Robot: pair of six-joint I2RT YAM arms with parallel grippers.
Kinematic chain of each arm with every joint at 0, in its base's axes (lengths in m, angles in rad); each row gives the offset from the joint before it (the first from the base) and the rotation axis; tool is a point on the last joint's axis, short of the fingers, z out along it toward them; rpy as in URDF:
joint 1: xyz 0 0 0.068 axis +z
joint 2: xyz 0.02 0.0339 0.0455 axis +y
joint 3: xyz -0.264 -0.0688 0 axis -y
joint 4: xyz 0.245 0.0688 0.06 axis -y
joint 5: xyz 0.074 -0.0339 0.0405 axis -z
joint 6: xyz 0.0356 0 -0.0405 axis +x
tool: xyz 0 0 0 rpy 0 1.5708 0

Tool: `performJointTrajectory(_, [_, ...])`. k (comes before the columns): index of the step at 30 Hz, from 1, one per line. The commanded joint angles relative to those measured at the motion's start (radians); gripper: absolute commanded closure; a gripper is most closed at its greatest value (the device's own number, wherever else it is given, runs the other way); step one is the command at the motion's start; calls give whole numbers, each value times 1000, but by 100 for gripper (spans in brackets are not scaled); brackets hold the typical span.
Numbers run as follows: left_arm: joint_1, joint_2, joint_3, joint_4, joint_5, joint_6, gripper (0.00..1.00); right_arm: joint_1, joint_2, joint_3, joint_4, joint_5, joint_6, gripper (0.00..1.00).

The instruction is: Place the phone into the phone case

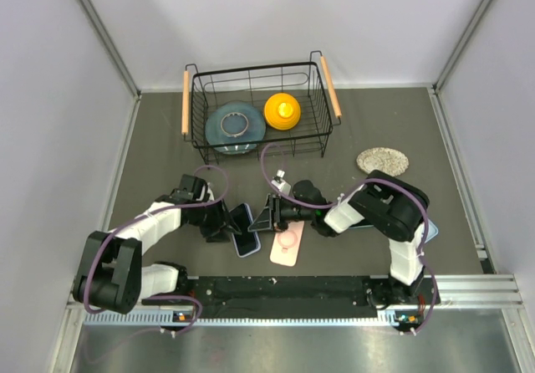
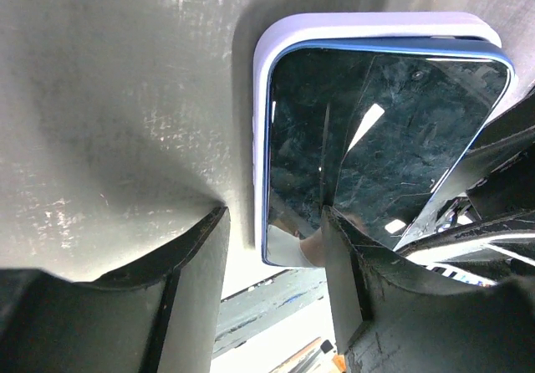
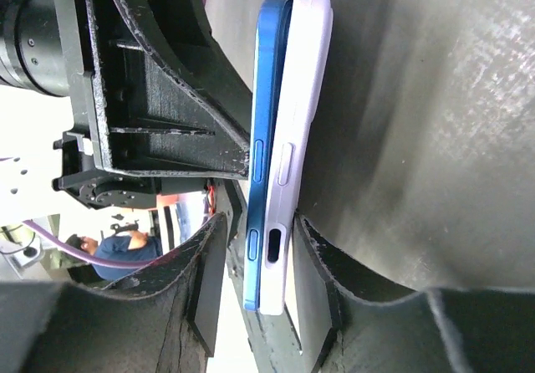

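We see a wire basket (image 1: 185,102) at the far side of the table (image 1: 159,164), holding a blue plate (image 1: 219,135) and a yellow dome-shaped thing (image 1: 282,110). To its right lies a speckled round mat (image 1: 383,160).

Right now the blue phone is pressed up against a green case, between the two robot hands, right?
Not green. The case is pale lilac; the right wrist view shows it edge-on against the blue phone. The rest holds: they sit between the left gripper and the right gripper.
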Motion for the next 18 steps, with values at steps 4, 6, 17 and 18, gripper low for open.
performJointTrajectory(4, [-4, -14, 10, 31, -27, 1, 49, 21, -54, 13, 128, -88, 6, 66])
performJointTrajectory(6, [-4, -20, 9, 27, -33, 1, 50, 23, -53, 8, 137, -90, 11, 66])
performJointTrajectory(17, [-6, -30, -28, 45, -15, -4, 50, 67, -123, 22, -59, 12, -67, 100])
performJointTrajectory(18, [-6, -28, -31, 47, -16, -4, 50, 73, -129, 41, -88, 36, -80, 100])
